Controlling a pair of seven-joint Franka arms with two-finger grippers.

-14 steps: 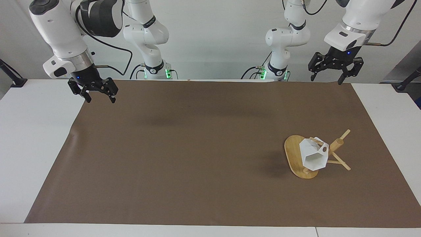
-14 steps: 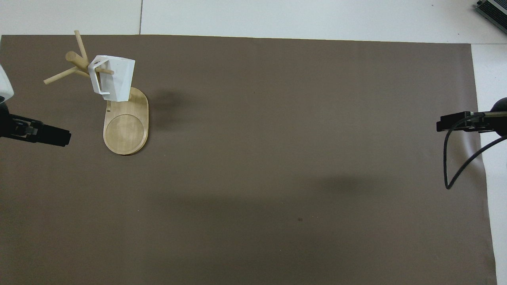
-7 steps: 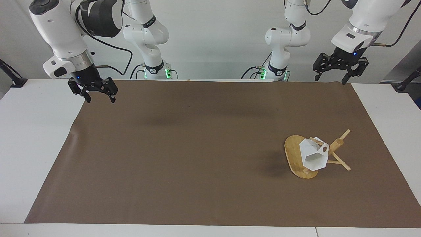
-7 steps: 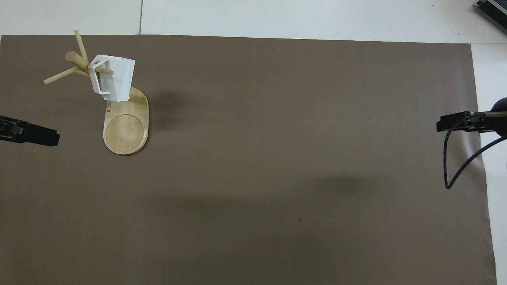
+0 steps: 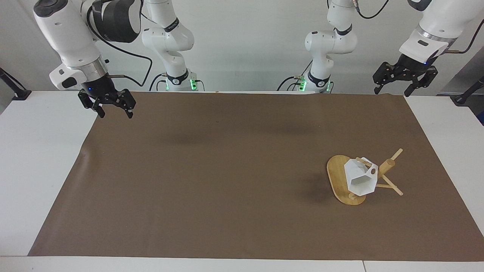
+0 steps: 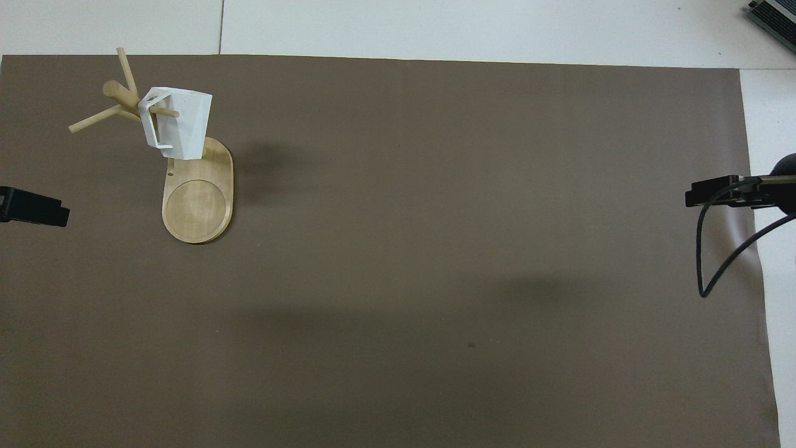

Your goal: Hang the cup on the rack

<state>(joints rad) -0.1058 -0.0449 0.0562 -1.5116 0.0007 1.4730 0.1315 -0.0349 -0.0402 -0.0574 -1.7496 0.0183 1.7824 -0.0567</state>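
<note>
Already the faceted white mug (image 5: 361, 177) hangs by its handle on a peg of the bamboo mug tree (image 5: 386, 167), about four o'clock on the mat in the facing view, so left gripper (image 5: 404, 81) and right gripper (image 5: 107, 104) wait over the mat's two side edges, about midway along, jaws apart, empty.

No legible text, label, brand, number or sign appears on any surface in either view. The dark bands on the arms carry small pale markings that cannot be read.
</note>
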